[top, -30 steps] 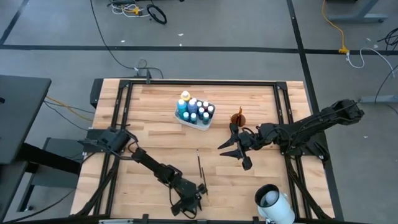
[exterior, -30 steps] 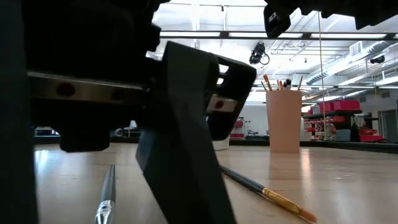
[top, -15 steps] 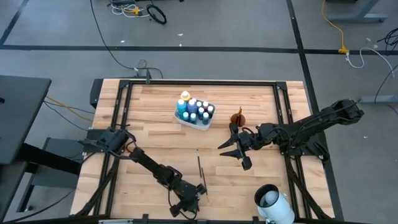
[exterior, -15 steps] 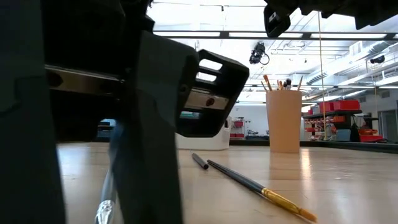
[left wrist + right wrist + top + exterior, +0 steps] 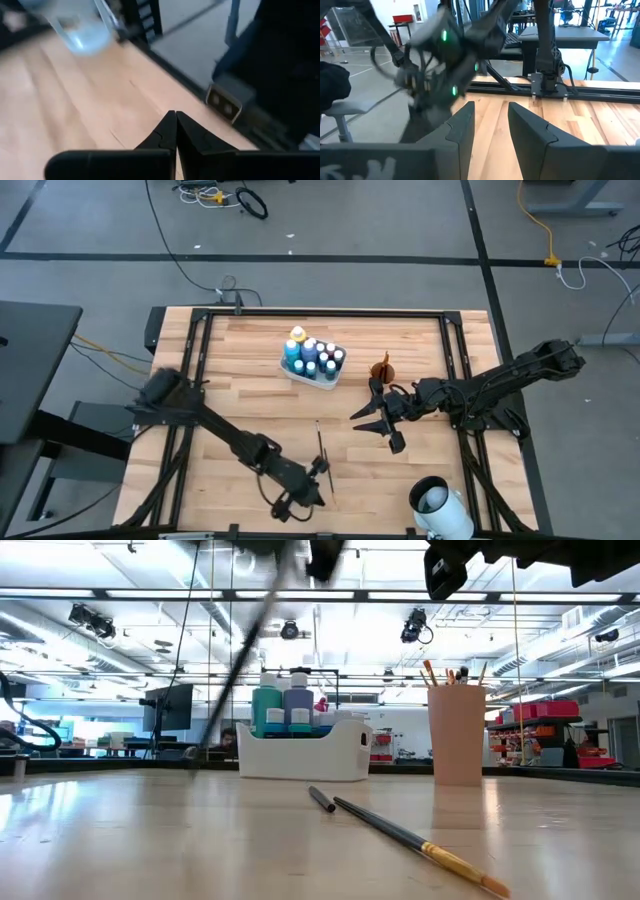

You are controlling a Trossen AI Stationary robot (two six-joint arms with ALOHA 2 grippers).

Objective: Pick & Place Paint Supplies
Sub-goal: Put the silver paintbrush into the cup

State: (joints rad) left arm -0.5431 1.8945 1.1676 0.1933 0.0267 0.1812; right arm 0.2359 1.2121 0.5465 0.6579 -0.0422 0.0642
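My left gripper (image 5: 315,475) is shut near the table's near edge and raised; the left wrist view shows its fingertips (image 5: 175,122) together. A thin dark paintbrush (image 5: 240,660) hangs slanting below it, blurred. Two more brushes lie flat on the wood: a gold-ferruled one (image 5: 420,840) and a dark one (image 5: 322,800). Paint bottles (image 5: 312,352) stand in the white tray (image 5: 345,755). My right gripper (image 5: 380,428) hovers open right of centre, nothing between its fingers (image 5: 490,125). My left gripper holds the paintbrush near its upper end (image 5: 290,585), with the fingers above it. The brush hangs slanting down below the gripper, clear of the table. The left wrist view shows only the shut fingers, so where they meet the brush stays hidden.
An orange-brown cup (image 5: 382,368) with several brushes stands right of the tray, close to my right gripper. A white cylinder (image 5: 440,505) sits at the near right corner. Black rails (image 5: 200,360) frame the wooden top.
My left gripper, low on the table at the silver-ferruled brush, has shut on it and gone up. That brush has left the wood and now hangs slanting below the gripper. The other two brushes and my right arm have kept still.
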